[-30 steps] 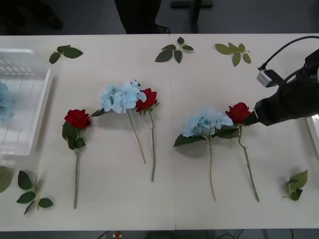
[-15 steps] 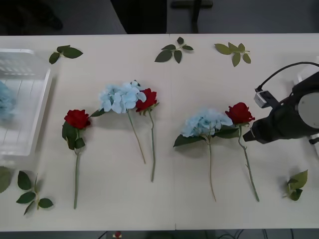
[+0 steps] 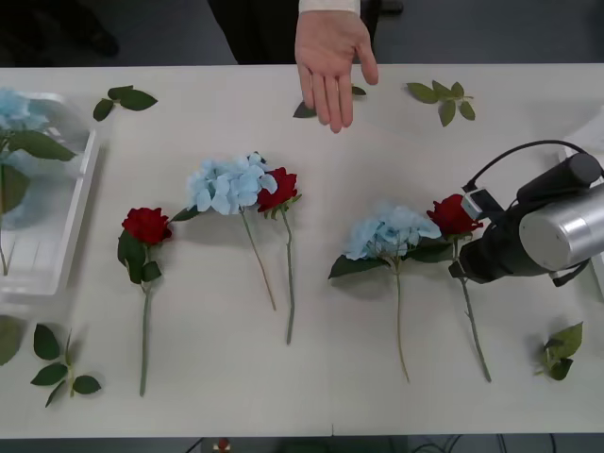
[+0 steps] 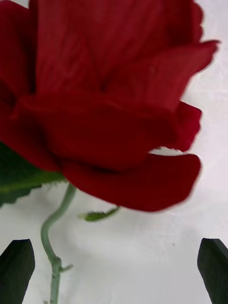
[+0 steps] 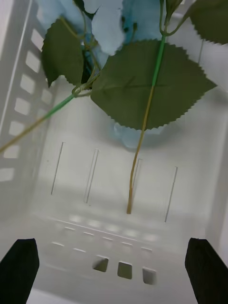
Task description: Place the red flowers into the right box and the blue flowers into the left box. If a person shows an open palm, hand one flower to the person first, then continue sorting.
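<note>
A person's hand (image 3: 330,57) holds an open palm over the table's far edge. My right gripper (image 3: 458,268) (image 4: 114,270) is open just beside the rightmost red flower (image 3: 451,214) (image 4: 109,104), right below its head, with the stem between its fingers but not gripped. Two more red flowers (image 3: 146,225) (image 3: 280,187) and two blue flowers (image 3: 226,184) (image 3: 387,231) lie on the table. My left gripper (image 5: 114,270) hangs open above the left box (image 3: 80,203) (image 5: 142,247), where blue flowers (image 3: 14,109) (image 5: 109,28) lie with broad leaves. The right box (image 3: 599,281) shows as a rim at the far right.
Loose green leaf sprigs lie at the far left (image 3: 125,97), far right (image 3: 442,97), near left (image 3: 61,363) and near right (image 3: 562,351). Another sprig (image 3: 304,110) sits partly under the hand. A bare strip of table runs along the front edge.
An open-palmed hand has come in over the far edge. My right gripper slid from the rose's head toward its stem. A blue flower with leaves now shows at the left box's far end.
</note>
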